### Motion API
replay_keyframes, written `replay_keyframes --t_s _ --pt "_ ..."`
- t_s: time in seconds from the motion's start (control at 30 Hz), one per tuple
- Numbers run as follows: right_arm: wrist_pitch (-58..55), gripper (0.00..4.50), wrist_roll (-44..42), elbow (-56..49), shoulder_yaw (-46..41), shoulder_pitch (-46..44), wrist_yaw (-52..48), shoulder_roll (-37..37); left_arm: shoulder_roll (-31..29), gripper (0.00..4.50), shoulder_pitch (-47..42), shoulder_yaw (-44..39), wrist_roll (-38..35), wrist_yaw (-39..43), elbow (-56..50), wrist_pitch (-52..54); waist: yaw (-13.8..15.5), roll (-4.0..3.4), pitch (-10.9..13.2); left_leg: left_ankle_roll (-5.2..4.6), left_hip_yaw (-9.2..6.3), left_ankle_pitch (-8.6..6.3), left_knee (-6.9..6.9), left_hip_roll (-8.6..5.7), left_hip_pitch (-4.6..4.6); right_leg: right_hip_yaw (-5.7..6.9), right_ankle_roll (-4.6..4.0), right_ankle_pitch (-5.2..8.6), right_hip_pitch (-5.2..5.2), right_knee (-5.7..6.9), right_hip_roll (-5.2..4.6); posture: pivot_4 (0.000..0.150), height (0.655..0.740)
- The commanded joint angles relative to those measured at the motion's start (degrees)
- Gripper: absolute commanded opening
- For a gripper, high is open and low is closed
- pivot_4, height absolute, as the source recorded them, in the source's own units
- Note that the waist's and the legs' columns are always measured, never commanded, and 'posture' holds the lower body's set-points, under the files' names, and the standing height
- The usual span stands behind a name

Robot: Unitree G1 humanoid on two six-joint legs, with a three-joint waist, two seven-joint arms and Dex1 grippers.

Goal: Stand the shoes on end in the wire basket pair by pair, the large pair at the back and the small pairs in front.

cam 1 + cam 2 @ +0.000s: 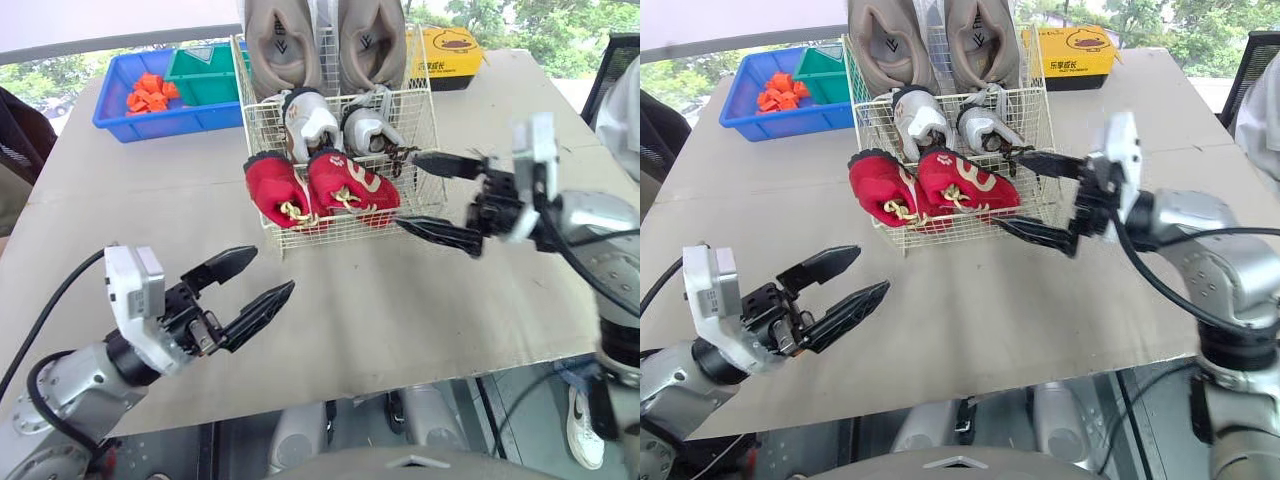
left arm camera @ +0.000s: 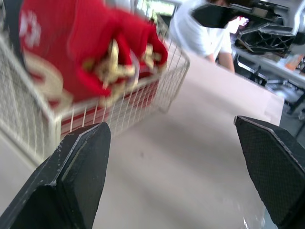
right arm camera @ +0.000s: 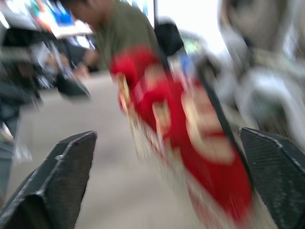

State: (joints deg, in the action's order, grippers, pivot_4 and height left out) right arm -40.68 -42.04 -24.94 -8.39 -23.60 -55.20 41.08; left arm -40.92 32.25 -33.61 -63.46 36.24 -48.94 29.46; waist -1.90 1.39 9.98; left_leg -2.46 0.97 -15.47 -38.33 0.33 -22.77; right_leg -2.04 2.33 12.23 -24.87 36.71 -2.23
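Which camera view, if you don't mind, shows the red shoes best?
The left eye view: both red shoes show whole at the wire basket's front. The right eye view matches; the wrist views crop them.

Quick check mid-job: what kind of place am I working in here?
Probably an indoor lab or workshop: a plain worktable carrying a blue parts bin, a person beside another table, and trees seen through windows behind.

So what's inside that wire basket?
The wire basket holds three pairs: big tan shoes at the back, small white shoes in the middle, red shoes in front. The lower ends of the back pairs are covered.
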Motion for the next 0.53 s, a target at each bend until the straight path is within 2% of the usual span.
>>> replay_keyframes --t_s 0.03,0.27,0.53 --pt "4.9 4.44 2.4 0.6 -4.8 4.7 -4.0 4.7 0.6 4.50 4.6 -4.2 3.2 4.6 0.9 -1.6 -0.1 0.01 0.0 0.00 0.01 0.00 0.00 0.01 0.01 -0.02 0.00 0.01 0.00 0.00 0.05 0.150 0.7400" --pt "17.9 4.44 11.3 10.2 -9.5 17.4 -11.0 12.2 2.2 4.50 13.2 -9.1 8.7 11.5 3.7 -3.3 0.2 0.04 0.0 -0.01 0.13 0.00 -0.08 0.02 0.11 -0.13 0.19 0.13 0.10 0.00 0.12 0.150 0.7400" --pt "20.4 4.44 11.5 13.4 -12.7 20.7 -13.2 14.5 1.8 4.50 15.4 -13.4 8.8 15.9 6.2 -2.6 0.1 0.04 0.0 -0.01 0.14 0.00 -0.10 0.04 0.16 -0.18 0.25 0.16 0.10 0.01 0.17 0.150 0.7400"
